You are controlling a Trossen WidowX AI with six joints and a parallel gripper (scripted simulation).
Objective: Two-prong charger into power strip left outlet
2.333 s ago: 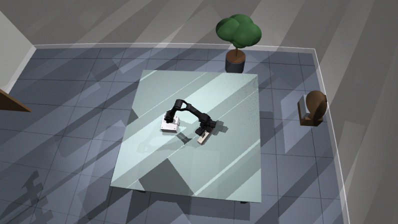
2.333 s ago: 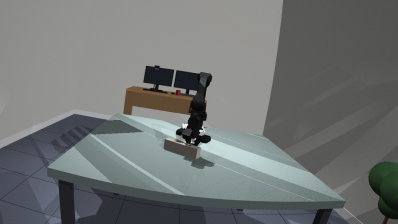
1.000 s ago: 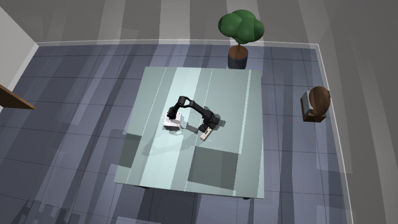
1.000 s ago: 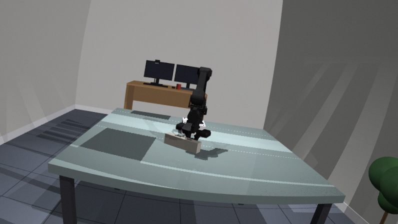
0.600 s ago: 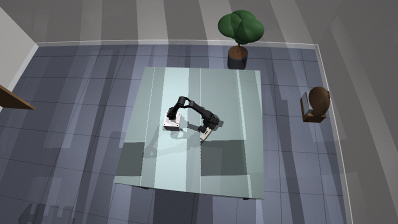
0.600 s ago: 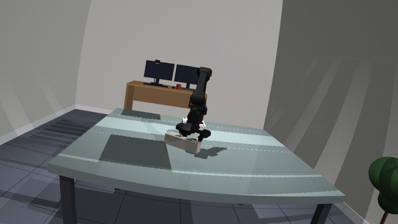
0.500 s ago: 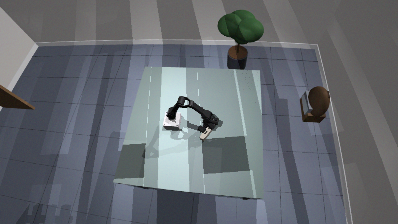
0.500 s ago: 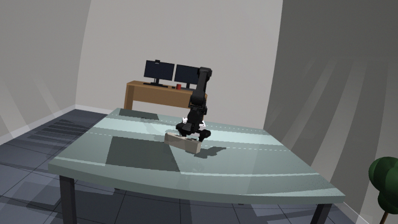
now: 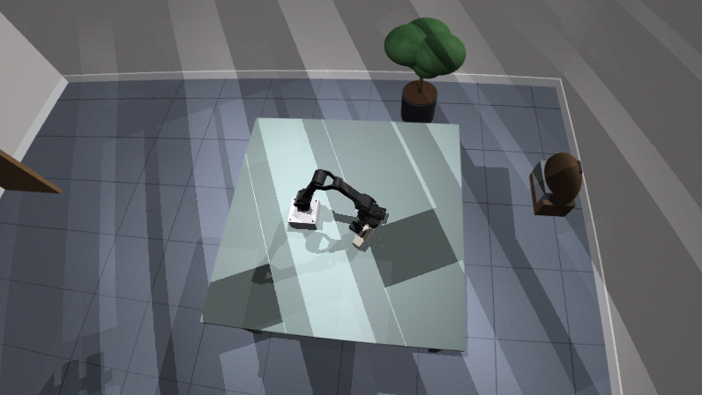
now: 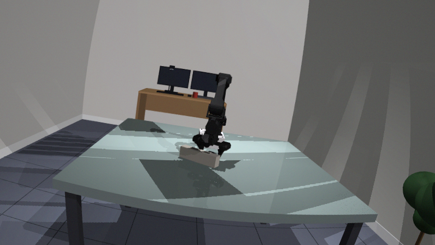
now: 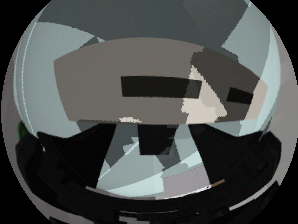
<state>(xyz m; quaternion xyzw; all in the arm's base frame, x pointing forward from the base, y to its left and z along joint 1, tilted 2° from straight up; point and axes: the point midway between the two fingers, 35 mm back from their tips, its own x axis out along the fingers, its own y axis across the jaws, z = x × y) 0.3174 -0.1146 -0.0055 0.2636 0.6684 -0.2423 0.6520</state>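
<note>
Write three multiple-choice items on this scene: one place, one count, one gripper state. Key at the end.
1. Where is the long beige box-shaped power strip?
A) On the brown wooden desk
B) On the pale green table
C) On the tiled floor

2. How many flat dark monitors stand on the desk?
A) One
B) Three
C) Two

3. What is the state of the black parallel-jaw gripper?
A) Open
B) Shut on the power strip
C) Shut on nothing

Key:
1 B: top and exterior views show it on the table.
2 C: the exterior view shows two screens side by side, the right one partly behind the arm.
3 A: the wrist and exterior views show the fingers spread wide.
</note>
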